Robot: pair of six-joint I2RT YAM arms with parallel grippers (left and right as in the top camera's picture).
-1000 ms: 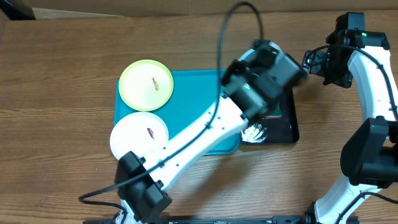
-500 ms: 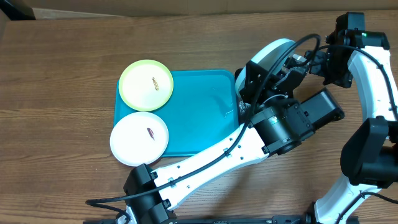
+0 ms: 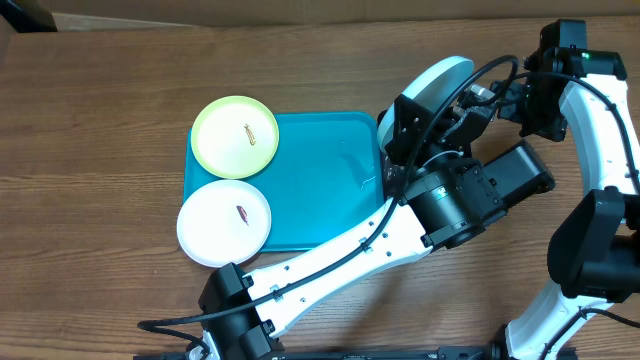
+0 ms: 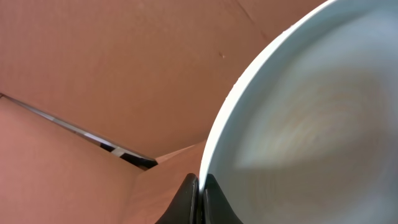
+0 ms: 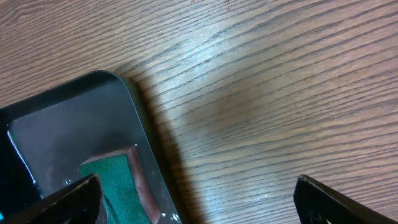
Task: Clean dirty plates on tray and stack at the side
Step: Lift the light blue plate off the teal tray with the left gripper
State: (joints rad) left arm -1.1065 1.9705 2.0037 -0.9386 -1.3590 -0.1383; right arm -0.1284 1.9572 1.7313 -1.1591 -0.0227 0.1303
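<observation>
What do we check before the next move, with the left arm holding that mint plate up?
1. Left gripper shut on the mint plate rim: ok.
2. Right gripper open: ok.
3. Green sponge picked up for wiping: not ok; it lies in the black tray.
4. Smear visible on the mint plate's raised face: cannot tell.
5. Yellow-green plate and white plate clean: not ok; both show smears, sitting at the turquoise tray left edge.
</observation>
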